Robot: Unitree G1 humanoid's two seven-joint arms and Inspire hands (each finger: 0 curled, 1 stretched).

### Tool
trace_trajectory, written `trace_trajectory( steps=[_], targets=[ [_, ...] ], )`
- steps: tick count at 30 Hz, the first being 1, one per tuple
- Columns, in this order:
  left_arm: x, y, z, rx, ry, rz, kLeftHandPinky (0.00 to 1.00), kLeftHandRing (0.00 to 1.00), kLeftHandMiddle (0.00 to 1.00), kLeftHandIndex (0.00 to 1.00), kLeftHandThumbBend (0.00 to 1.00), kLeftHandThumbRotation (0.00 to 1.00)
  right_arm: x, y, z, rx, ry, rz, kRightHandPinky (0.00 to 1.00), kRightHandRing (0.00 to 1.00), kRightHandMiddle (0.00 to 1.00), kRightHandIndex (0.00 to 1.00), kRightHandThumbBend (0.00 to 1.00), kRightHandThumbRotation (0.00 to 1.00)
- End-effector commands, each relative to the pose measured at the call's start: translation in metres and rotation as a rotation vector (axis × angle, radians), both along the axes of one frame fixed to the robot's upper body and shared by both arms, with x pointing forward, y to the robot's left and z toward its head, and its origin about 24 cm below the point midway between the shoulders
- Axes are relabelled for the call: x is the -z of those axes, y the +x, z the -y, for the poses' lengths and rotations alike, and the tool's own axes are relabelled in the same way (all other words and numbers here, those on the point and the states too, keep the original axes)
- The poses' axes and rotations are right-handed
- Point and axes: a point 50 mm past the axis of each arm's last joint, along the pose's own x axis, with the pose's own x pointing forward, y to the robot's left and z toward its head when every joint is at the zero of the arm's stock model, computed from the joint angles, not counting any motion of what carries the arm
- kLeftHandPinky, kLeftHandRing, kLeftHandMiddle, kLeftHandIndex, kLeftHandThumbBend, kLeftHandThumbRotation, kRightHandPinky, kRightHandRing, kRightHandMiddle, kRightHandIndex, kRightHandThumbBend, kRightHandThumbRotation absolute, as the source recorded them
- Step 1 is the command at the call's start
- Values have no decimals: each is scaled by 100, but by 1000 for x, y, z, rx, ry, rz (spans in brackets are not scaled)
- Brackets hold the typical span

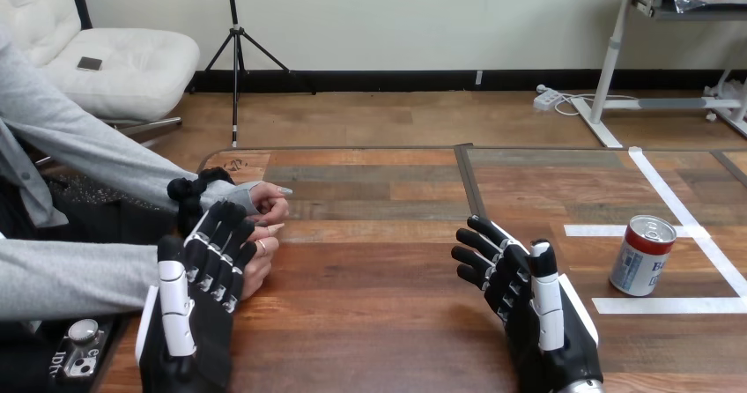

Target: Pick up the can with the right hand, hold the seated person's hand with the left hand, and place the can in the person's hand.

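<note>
Can (pixel 643 255) stands upright on the table (pixel 379 270), pull-tab top facing up. It sits inside a corner of white tape (pixel 669 305): one strip just in front of its base, a shorter strip behind it, and a long strip running past its right side. Nothing touches the can.

Right hand (pixel 521 292) is left of the can, near but apart, w/ bare wood btw them. It's approx level w/ the can's base and a bit nearer the table's front edge. Fingers are loosely spread and slightly bent, pointing away from the can. The thumb is straight, on the side closest to the can. The hand is relaxed and wide, w/ nothing in it.

Left hand (pixel 198 300) is well apart from the can, far to its left, beyond the right hand. Palm of the hand faces up, fingers straight & spread, gripping nothing. Its fingers lie over the person's lower hand (pixel 258 261), which rests loosely curled on the wood. They aren't wrapped round it, and I can't tell if they actually touch. The person's upper hand (pixel 269 203) is just behind the lower one, farther from the table's front edge, also loosely curled. It's close to the left hand's fingertips; contact unclear. Both of the person's hands are far left of the can.
</note>
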Motion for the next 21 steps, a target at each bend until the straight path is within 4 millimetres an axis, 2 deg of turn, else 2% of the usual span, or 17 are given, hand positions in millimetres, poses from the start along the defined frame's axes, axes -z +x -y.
trace_trajectory(
  steps=[1,21],
  targets=[
    [-23,21,4,45,35,92,94,92,91,87,67,96,-28,27,-4,-25,3,125,88,85,87,87,86,100],
    [-24,22,4,56,36,87,100,96,93,89,61,100,-29,24,-6,-24,11,122,89,85,86,87,85,100]
  ],
)
